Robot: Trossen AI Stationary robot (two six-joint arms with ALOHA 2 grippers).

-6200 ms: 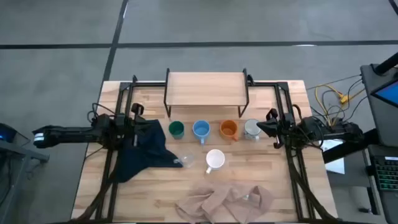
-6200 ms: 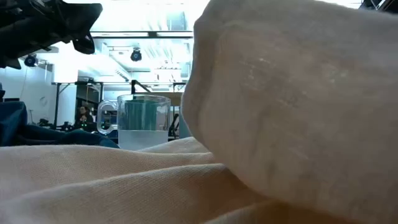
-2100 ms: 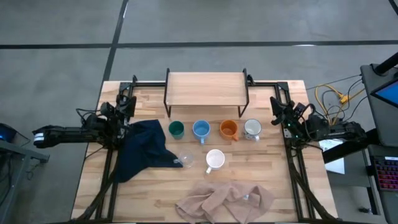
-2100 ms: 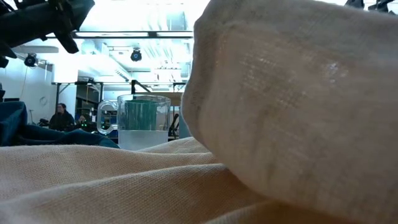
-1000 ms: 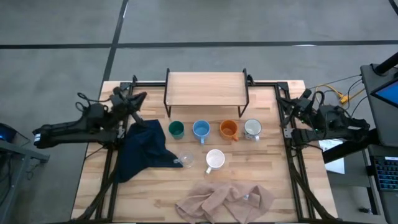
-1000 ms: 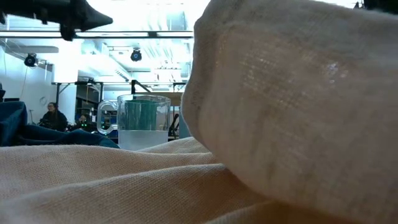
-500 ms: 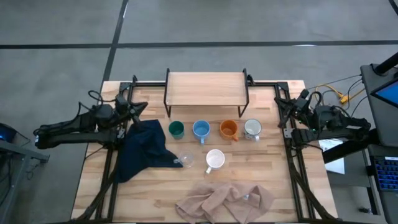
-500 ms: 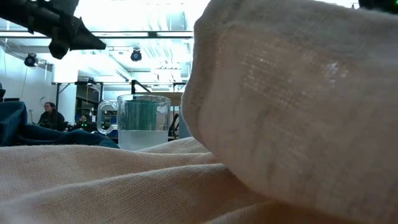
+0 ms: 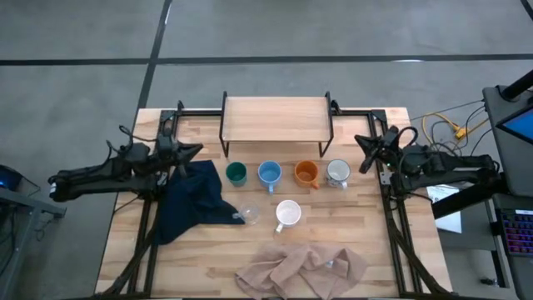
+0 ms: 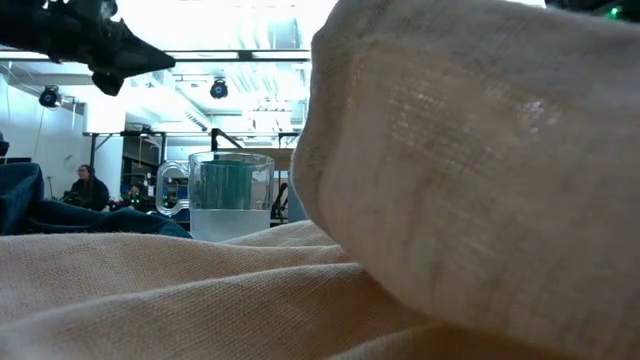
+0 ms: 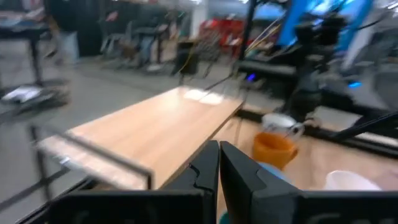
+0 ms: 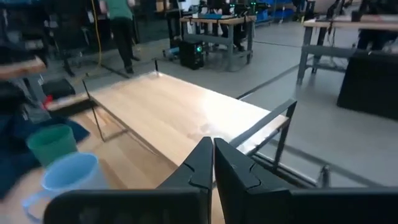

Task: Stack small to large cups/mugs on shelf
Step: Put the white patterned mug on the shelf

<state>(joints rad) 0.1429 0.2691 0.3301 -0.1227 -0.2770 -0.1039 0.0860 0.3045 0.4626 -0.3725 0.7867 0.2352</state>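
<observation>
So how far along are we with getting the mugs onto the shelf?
Nothing is done: the shelf is bare. Nothing is in hand; the left pincer and right pincer are shut and empty at the table's sides. All six remain: green mug, blue mug, orange mug, patterned mug, white mug, glass cup.

Pale matt wood shelf (image 9: 276,118), coarse-woven beige cloth (image 10: 470,170), clear glass cup (image 10: 228,195)

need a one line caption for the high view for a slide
Four mugs lined up before the empty shelf, white mug and glass cup nearer, both arms waiting at the table's sides.
</observation>
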